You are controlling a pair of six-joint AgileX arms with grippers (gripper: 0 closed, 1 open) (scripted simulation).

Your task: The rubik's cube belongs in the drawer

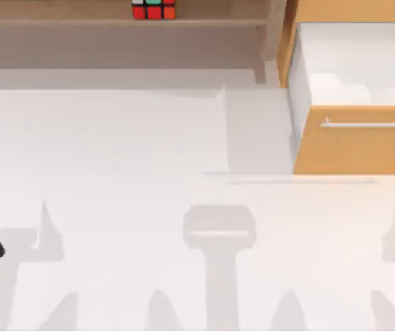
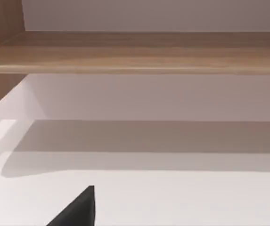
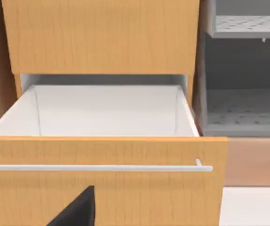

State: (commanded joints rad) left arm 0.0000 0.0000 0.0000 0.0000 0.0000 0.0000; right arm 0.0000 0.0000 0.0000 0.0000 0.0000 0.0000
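Wooden light-brown drawer with its white interior is already pulled out. Your small multicoloured rubik's cube sits on the long wooden shelf well left of it, not yet grasped; you cannot tell either gripper's state.

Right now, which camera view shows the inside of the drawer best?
The right wrist view: it faces the open drawer straight on, with its white interior and the silver handle across the front. The top view shows the drawer from above at the table's right, cut by the edge. The left wrist view faces the shelf.
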